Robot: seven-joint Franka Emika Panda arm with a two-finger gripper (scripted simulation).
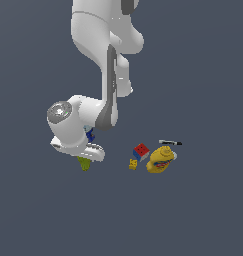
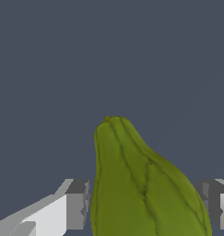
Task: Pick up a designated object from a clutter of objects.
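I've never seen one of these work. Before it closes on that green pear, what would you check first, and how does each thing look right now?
1. Pear lies between the gripper fingers: ok, one finger on each side.
2. Jaws open enough: ok, gaps show on both sides.
3. Pear centred: cannot tell; the gaps look uneven.
4. Right target: ok, olive-green and tapering.
5. Neighbours out of the way: ok for the cube, yellow block and yellow bottle, off to the exterior view's right.
6. Blue can clear: cannot tell, mostly hidden by the arm.
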